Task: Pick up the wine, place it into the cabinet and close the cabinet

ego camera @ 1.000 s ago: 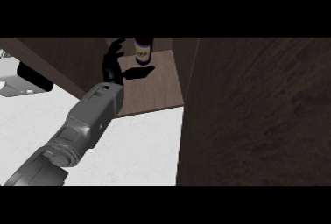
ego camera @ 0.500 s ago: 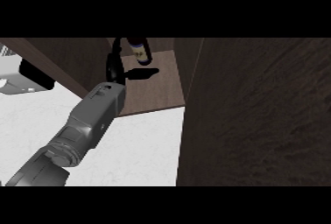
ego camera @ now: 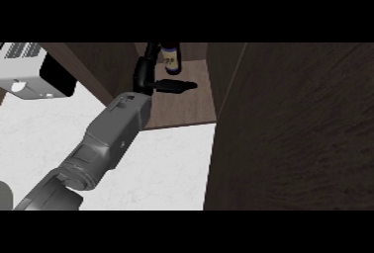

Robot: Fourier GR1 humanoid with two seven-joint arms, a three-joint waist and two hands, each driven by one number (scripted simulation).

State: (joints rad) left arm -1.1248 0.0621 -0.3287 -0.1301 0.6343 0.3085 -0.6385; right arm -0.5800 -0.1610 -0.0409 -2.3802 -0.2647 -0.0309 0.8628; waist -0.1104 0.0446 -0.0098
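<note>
Large dark wood cabinet door (ego camera: pixel 292 128) fills the right half of the head view, standing open beside the cabinet (ego camera: pixel 186 106) interior and hiding whatever lies behind it. White and black appliance (ego camera: pixel 33 71) at upper left on the pale marbled tabletop (ego camera: pixel 161 168), well apart from the cabinet opening. Grey rounded shape at the lower left corner, too cut off to identify.

One wine bottle (ego camera: pixel 170 58) only, dark with a pale label, upright at the back of the cabinet shelf, top cut off by the frame edge. One forearm in view, coming from the lower left and reaching into the cabinet. Left hand (ego camera: pixel 150 79) just beside the bottle on its left; fingers (ego camera: pixel 150 54) extended upward along the bottle's side, thumb pointing right across the shelf below the bottle. Touching or slightly apart: cannot tell. Fingers straight rather than wrapped round it. Right hand out of sight.
</note>
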